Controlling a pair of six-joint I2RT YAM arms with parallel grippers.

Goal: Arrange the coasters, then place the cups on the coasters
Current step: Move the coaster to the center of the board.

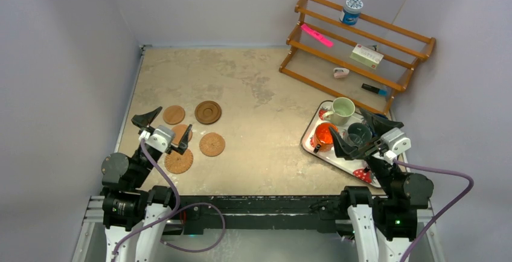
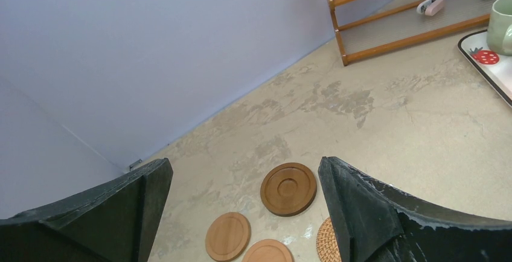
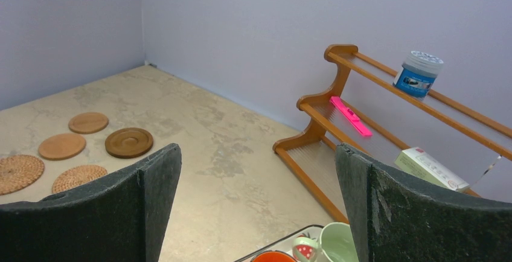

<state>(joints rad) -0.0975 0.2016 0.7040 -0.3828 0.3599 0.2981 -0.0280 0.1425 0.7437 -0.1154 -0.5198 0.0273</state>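
Observation:
Several round coasters lie at the left of the table: a dark wooden rimmed one (image 1: 208, 112) (image 2: 288, 188) (image 3: 128, 142), a smooth light one (image 1: 174, 115) (image 2: 227, 236) and woven ones (image 1: 212, 144) (image 1: 179, 161). My left gripper (image 1: 164, 133) (image 2: 244, 214) hovers open above them, partly hiding one coaster, and holds nothing. On the strawberry-print tray (image 1: 345, 160) at the right stand a pale green cup (image 1: 342, 110) (image 3: 335, 241), an orange cup (image 1: 324, 135) (image 3: 278, 257) and a dark grey-teal cup (image 1: 358, 134). My right gripper (image 1: 359, 132) (image 3: 256, 207) hangs open over the tray, empty.
A wooden rack (image 1: 356, 51) stands at the back right with a blue-and-white tub (image 1: 351, 10), a pink item (image 1: 317, 34), a small box (image 1: 366, 55) and a marker (image 1: 374, 89). Walls close the left, back and right sides.

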